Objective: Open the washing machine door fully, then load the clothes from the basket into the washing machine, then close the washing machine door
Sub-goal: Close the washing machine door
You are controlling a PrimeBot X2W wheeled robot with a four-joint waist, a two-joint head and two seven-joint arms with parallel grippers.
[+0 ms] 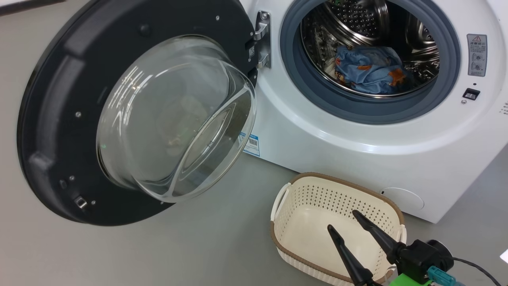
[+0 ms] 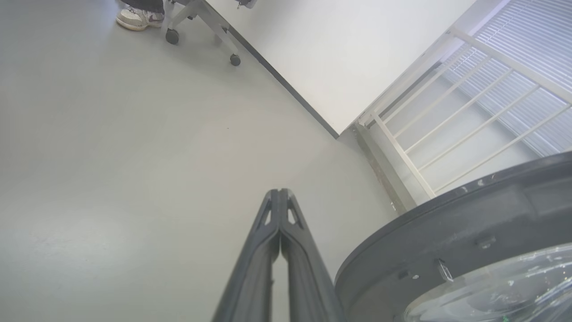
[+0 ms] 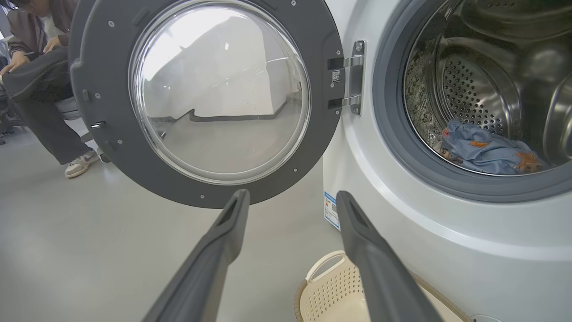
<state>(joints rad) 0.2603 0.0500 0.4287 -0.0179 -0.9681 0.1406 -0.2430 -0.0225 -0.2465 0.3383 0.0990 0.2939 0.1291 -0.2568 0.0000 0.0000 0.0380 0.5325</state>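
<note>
Left arm: left gripper (image 2: 279, 197) has its two fingers pressed together, nothing between them, over bare grey floor (image 2: 111, 179). The door's dark rim sits just beside it, low right in the left wrist view. A person's shoe (image 2: 136, 18) shows far off by chair casters.

Door (image 1: 135, 119): swung wide to the left of the washing machine (image 1: 357, 151), grey inner face and bulging glass bowl turned toward the camera. It hangs on the metal hinge (image 1: 262, 39).

Drum: clothes (image 1: 369, 71) lie in a blue heap with orange prints on the drum bottom, inside the grey rubber ring (also seen low in the drum in the right wrist view (image 3: 487, 150)).

Basket (image 1: 317, 198): on the floor just in front of the machine, toward its right; cream inner bottom in view.

Right arm: right gripper (image 1: 343, 221) hangs over the basket with its fingers spread wide, holding nothing. In its own view the right gripper (image 3: 292, 197) points at the door's lower edge and the machine's front.
</note>
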